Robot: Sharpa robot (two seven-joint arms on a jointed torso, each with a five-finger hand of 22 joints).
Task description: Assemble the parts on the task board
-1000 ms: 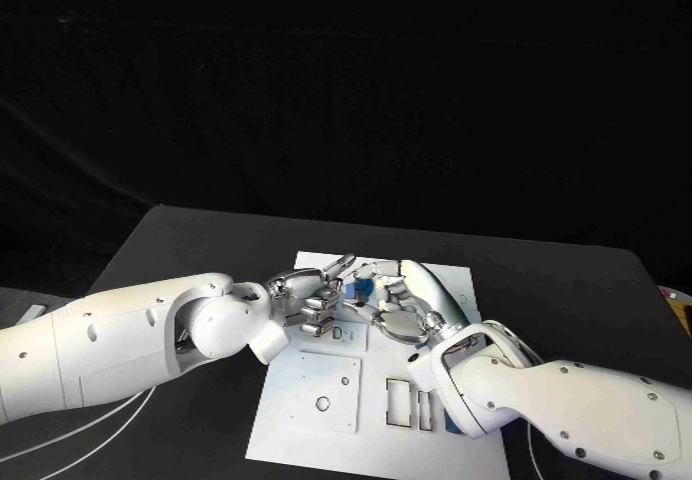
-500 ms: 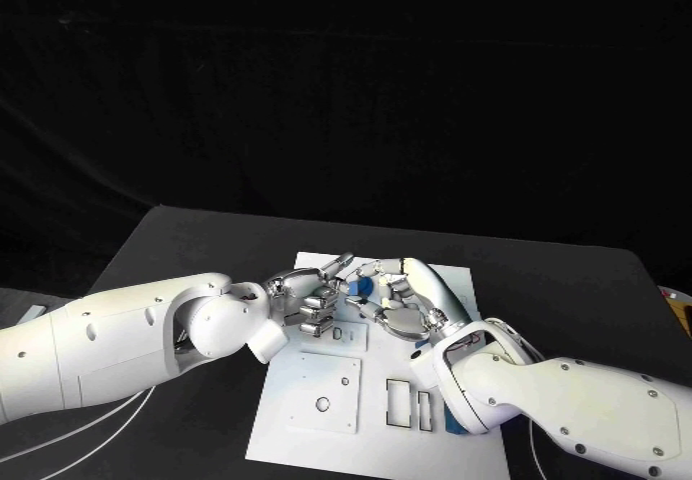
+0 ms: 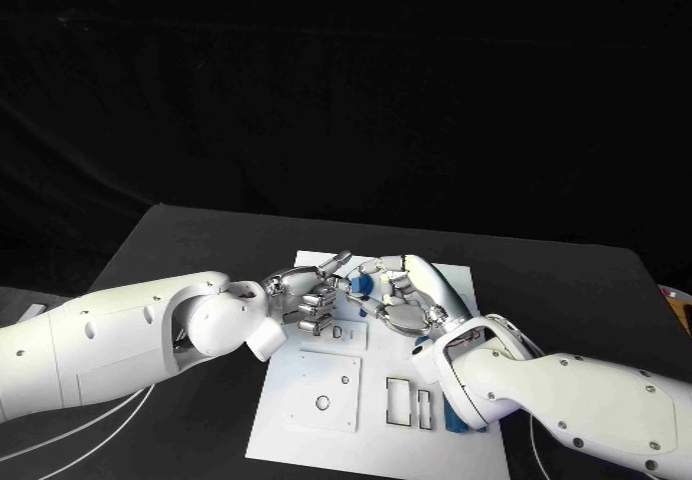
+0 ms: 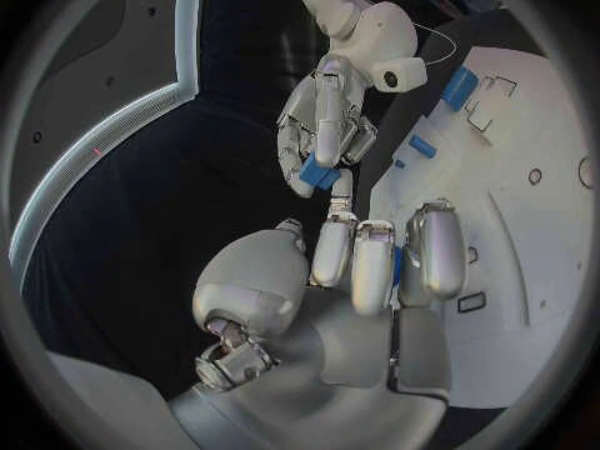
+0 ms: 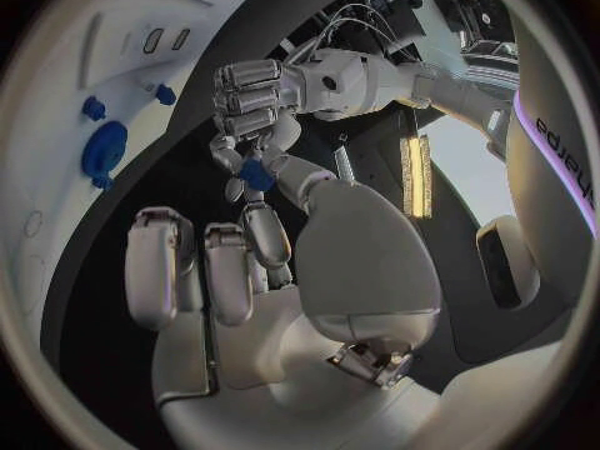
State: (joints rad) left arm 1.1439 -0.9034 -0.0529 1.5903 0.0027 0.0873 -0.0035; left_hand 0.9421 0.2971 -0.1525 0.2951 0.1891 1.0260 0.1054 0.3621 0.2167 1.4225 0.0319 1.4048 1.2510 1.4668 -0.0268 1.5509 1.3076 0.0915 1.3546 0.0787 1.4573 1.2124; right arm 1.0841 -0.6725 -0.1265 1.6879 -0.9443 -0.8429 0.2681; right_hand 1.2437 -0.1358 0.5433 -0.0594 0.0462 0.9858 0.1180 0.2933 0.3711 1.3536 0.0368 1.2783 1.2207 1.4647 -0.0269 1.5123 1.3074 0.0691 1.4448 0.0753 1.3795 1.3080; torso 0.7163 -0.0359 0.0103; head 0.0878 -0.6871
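Note:
Above the far half of the white task board (image 3: 310,425) my two hands meet fingertip to fingertip. A small blue part (image 3: 361,287) sits between them. In the left wrist view my right hand (image 4: 328,120) curls its fingers round the blue part (image 4: 316,175), and a fingertip (image 4: 340,210) of my left hand (image 4: 375,270) touches it. In the right wrist view my right hand pinches the same blue part (image 5: 256,175) while my left hand reaches a finger to it. In the head view the left hand (image 3: 307,297) and right hand (image 3: 408,297) hide the board beneath them.
Other blue parts lie on the board: two oblong ones (image 4: 459,85) (image 4: 423,147) near rectangular slots, and a round one (image 5: 103,150) with two small ones (image 5: 91,105) (image 5: 163,93) beside it. Another blue piece (image 3: 456,425) shows under my right forearm. Rectangular slots (image 3: 401,398) lie on the board's near half.
My right hand has barely moved, and its fingers have stayed closed on the blue part. The left arm has stayed almost still.

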